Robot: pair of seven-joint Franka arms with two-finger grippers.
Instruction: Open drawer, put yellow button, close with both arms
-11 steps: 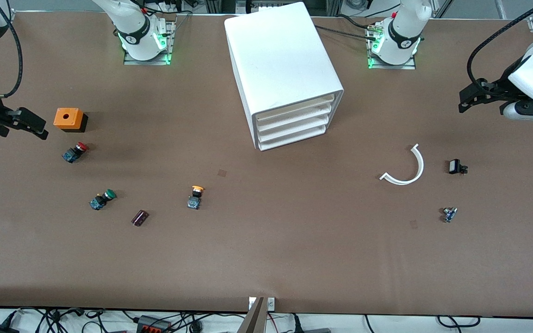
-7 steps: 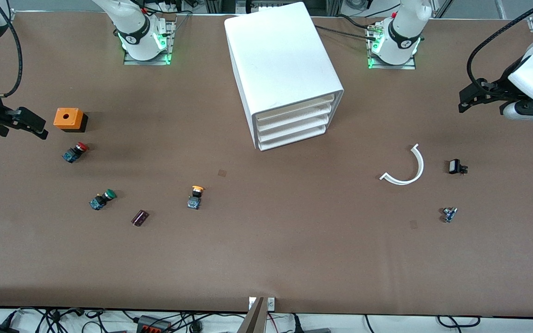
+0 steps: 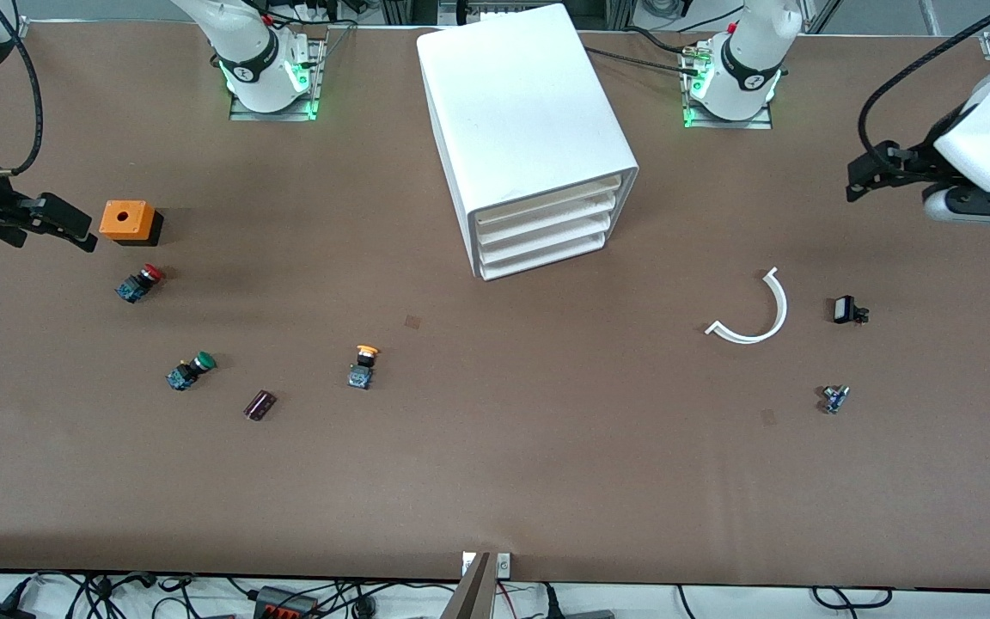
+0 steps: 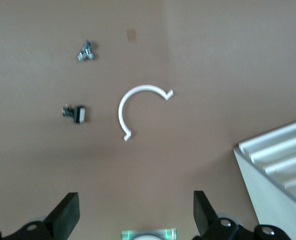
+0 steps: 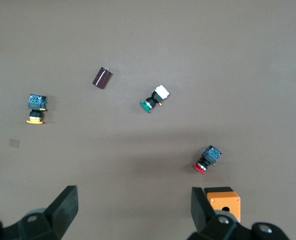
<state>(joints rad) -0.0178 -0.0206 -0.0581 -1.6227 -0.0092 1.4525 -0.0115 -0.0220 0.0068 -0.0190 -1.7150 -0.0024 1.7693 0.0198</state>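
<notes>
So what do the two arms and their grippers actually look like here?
Both arms are glossy white with black joint bands, trailing black cables, on bases lit green. The left gripper and right gripper are black, each with two flat, wedge-shaped fingers.

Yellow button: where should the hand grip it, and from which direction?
The yellow button lies on its side with bare table around it. Probably best to come from above and close across the black barrel between cap and blue base; the domed cap looks likelier to slip.
</notes>
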